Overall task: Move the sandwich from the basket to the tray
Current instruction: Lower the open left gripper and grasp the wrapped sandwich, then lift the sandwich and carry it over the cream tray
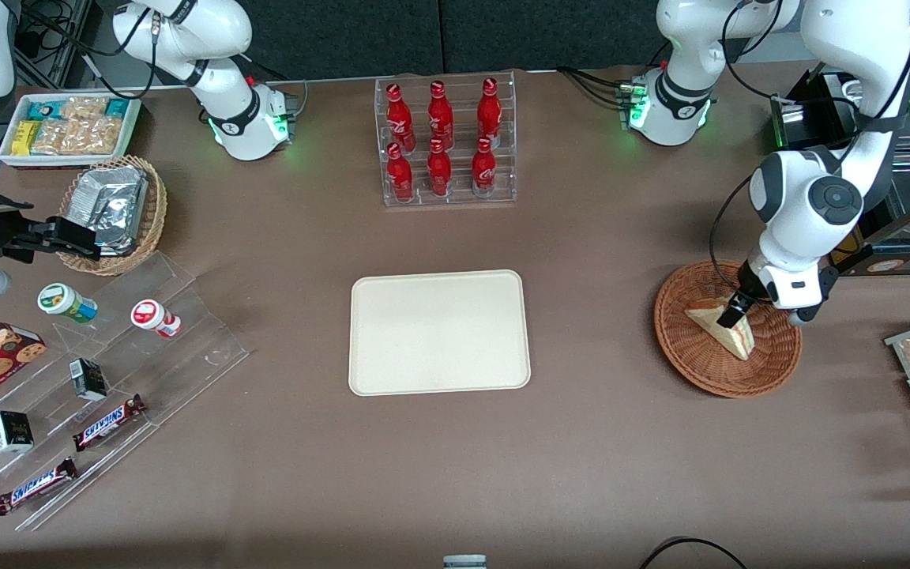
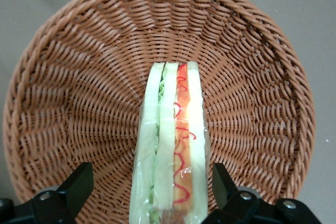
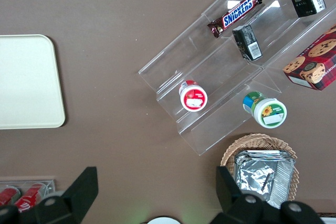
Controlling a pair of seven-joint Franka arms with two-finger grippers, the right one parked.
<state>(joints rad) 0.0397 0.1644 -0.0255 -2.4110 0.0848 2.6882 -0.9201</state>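
While I scan the table for print, the only words I can read are "SNICKERS" on the two bars [image 1: 108, 422] lying on the clear stepped stand [image 1: 99, 371] toward the parked arm's end; the red bottles [image 1: 441, 138] in their clear rack carry white script too small for me to read.

From the front camera, my left arm bends down from its white elbow, wrist pointing straight down over the basket [image 1: 727, 329], which sits at about 3 o'clock from the tray [image 1: 439, 332] and well apart from it. The gripper [image 1: 735, 310] is above the basket, over the sandwich [image 1: 722, 325].

On the wrist camera I get what the front hides: the sandwich [image 2: 173, 145] stands on edge in clear wrap, green, orange and red filling between pale bread. Both black fingers [image 2: 79, 184] stand spread wide on either side of it, touching nothing, gaps on both flanks.
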